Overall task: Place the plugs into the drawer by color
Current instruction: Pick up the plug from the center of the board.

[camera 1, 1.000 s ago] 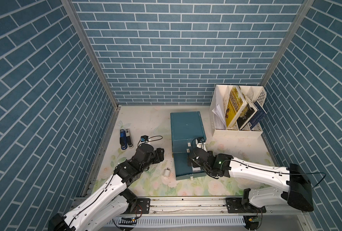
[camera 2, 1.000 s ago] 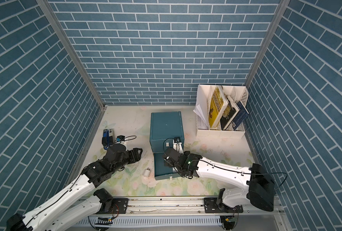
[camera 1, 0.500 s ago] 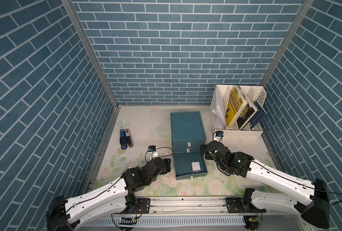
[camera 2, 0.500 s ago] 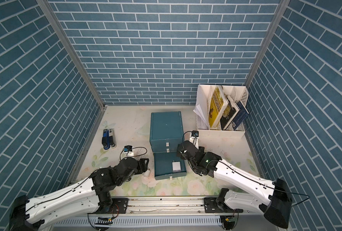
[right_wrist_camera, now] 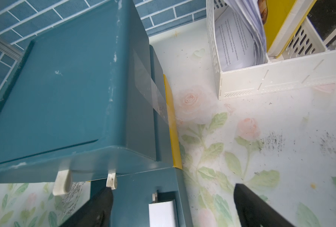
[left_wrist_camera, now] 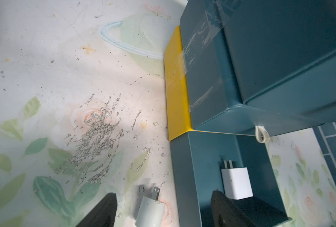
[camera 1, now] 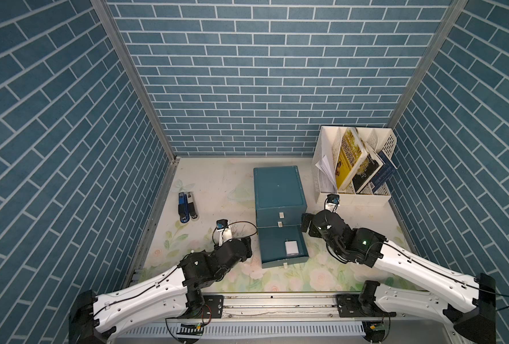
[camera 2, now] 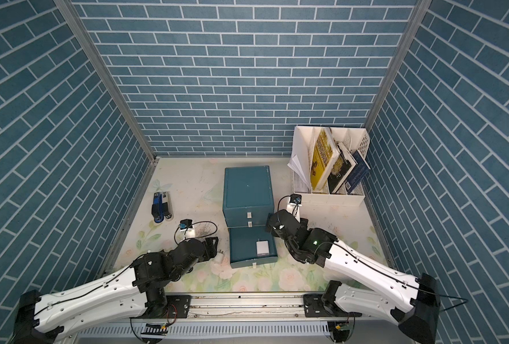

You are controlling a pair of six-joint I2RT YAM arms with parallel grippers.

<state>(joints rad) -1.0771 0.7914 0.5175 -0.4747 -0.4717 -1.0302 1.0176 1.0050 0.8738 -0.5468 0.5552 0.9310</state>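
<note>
Right claw (right_wrist_camera: pixel 172 194) withdrew, gaping; left claw (left_wrist_camera: pixel 163 195) gapes over loose plug (left_wrist_camera: pixel 149 211); second plug (left_wrist_camera: pixel 237 182) lies in drawer (left_wrist_camera: pixel 185 176).

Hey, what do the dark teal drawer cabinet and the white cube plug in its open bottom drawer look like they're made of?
Dark teal drawer cabinet: probably moulded plastic with a smooth satin finish, going by its rounded edges and pale scuffs. White cube plug: likely smooth hard plastic, uniform in colour with soft corners. Its prongs look like bare metal, grey and thin.

Two staplers (camera 1: pixel 187 207) together; rack (camera 1: pixel 360 199) (white, perforated) holds books (camera 1: pixel 350 158).
</note>
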